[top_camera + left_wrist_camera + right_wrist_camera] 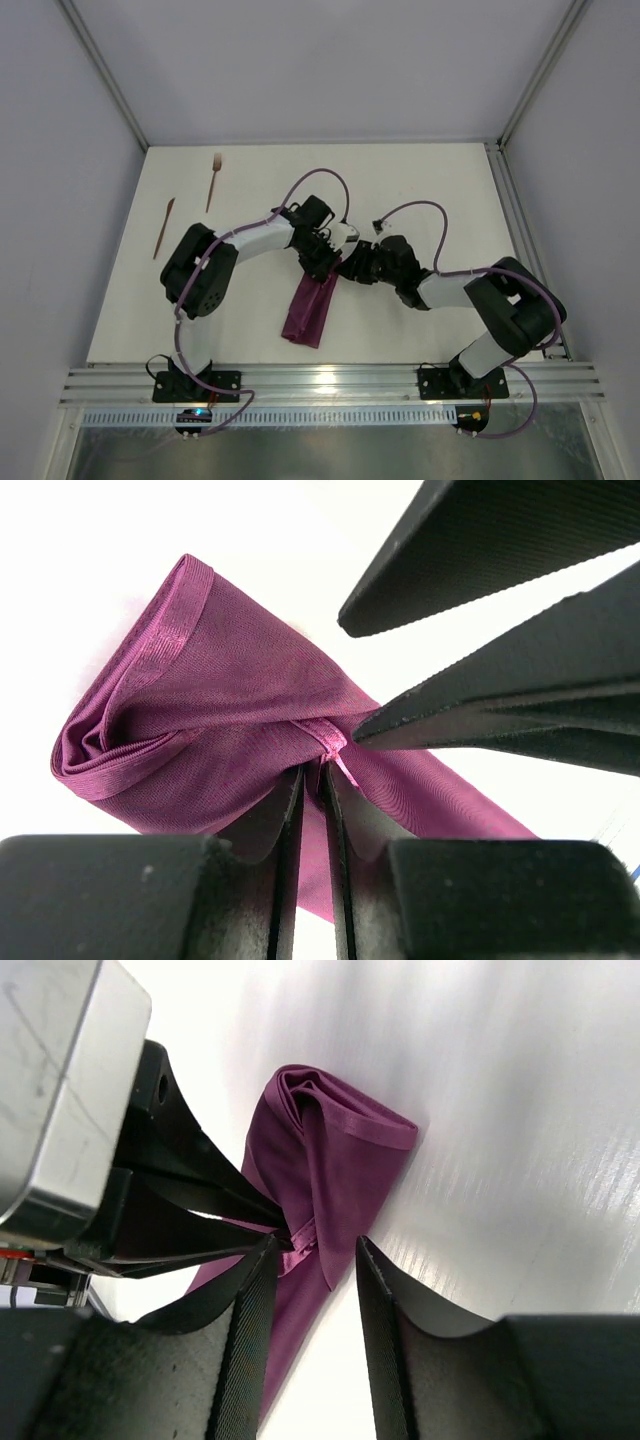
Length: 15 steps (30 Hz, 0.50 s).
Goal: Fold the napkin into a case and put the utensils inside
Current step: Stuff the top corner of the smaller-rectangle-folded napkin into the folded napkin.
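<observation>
The plum-purple napkin (308,315) lies folded into a long narrow band on the white table, its far end lifted and bunched (200,690). My left gripper (312,770) is shut on the hem at that lifted end, in the middle of the table (322,268). My right gripper (313,1250) stands open right beside it (352,268). One of its fingers touches the pinched hem and a loose cloth corner (330,1265) hangs between its jaws. The utensils lie far left: a wooden fork (213,180) and a slim knife (164,227), both apart from the napkin.
The white table (430,190) is walled at the back and both sides. An aluminium rail (330,385) with the arm bases runs along the near edge. The two arms crowd together over the napkin's far end.
</observation>
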Each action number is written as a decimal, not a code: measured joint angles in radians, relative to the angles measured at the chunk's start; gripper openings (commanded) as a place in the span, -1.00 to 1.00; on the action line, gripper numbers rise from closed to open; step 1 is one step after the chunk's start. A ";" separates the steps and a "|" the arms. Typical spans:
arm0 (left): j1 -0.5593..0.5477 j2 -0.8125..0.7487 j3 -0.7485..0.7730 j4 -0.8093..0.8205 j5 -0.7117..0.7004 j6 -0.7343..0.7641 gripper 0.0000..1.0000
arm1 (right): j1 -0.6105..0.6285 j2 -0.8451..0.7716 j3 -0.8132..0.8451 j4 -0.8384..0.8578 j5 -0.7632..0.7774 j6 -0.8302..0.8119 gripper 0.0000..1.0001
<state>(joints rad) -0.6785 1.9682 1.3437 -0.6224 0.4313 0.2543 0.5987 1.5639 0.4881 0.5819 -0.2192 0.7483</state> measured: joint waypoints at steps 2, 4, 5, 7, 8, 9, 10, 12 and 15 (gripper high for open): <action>0.000 0.000 0.000 0.000 0.000 0.000 -0.70 | -0.005 0.003 -0.006 0.016 0.000 0.012 -0.13; 0.000 0.000 0.000 0.000 0.000 0.000 -0.70 | -0.005 0.016 -0.015 0.047 -0.002 0.027 -0.12; -0.001 0.000 0.000 0.000 0.000 0.000 -0.70 | -0.005 0.027 -0.020 0.064 -0.002 0.039 -0.12; -0.003 0.000 0.000 0.000 0.001 0.000 -0.70 | -0.005 0.055 -0.034 0.101 -0.003 0.063 -0.12; -0.003 0.000 0.000 0.000 0.000 0.000 -0.70 | -0.003 0.072 -0.040 0.117 -0.004 0.075 -0.11; -0.005 0.000 0.000 0.000 0.000 0.000 -0.70 | -0.002 0.085 -0.043 0.126 -0.005 0.082 -0.11; -0.006 0.000 0.000 -0.001 0.000 0.000 -0.70 | 0.000 0.104 -0.044 0.144 -0.009 0.098 -0.11; -0.013 0.000 0.000 -0.004 0.000 0.002 -0.70 | 0.009 0.131 -0.041 0.185 -0.013 0.122 -0.11; -0.023 0.000 0.000 -0.009 0.000 0.008 -0.70 | 0.021 0.174 -0.041 0.257 -0.020 0.162 -0.11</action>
<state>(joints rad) -0.7013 1.9682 1.3441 -0.6312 0.4316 0.2626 0.6193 1.7374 0.4469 0.8394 -0.2394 0.9104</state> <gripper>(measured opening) 0.151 0.443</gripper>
